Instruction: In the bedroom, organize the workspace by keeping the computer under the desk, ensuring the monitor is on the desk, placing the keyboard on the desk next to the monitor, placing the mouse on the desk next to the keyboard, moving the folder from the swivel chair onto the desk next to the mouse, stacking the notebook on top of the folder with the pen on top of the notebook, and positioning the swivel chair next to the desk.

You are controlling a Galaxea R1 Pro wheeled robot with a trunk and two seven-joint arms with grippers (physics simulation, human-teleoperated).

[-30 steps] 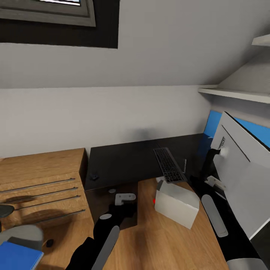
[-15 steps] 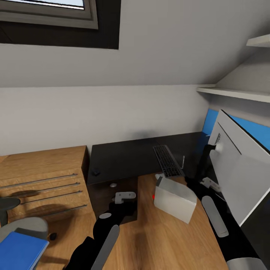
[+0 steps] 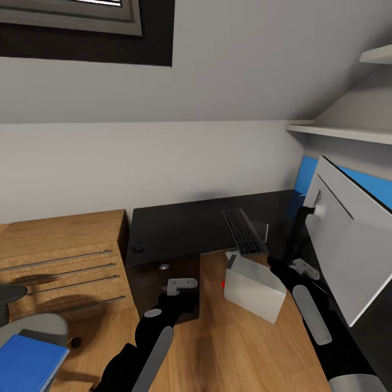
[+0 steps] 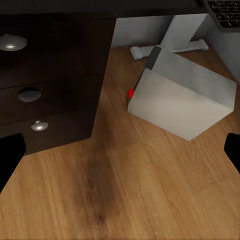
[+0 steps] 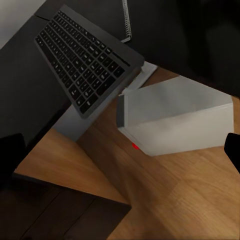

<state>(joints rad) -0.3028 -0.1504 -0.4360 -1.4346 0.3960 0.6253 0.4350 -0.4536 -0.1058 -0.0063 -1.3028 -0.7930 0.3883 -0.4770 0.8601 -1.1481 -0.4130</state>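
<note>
Looking down from the head view, the computer (image 3: 254, 291) is a white box lying on the wooden floor (image 3: 228, 348), out in front of the black desk (image 3: 179, 231) and not yet under it. Its long side runs slantwise, from near the desk leg toward the robot's right. It sits between the two arms, a bit nearer the right gripper (image 3: 302, 267) than the left gripper (image 3: 181, 285). The left wrist view shows the box ahead with dark fingertips (image 4: 10, 155) far apart at the edges, so that gripper looks wide open and holds nothing. The right wrist view shows the same spread, with nothing held. The keyboard (image 3: 243, 232) lies on the desk with one end poking over the edge above the box. The monitor (image 3: 348, 239) stands tilted at the right, and I cannot tell if it rests on the desk. The blue folder (image 3: 27, 365) sits on the swivel chair (image 3: 38, 329), far left.
</note>
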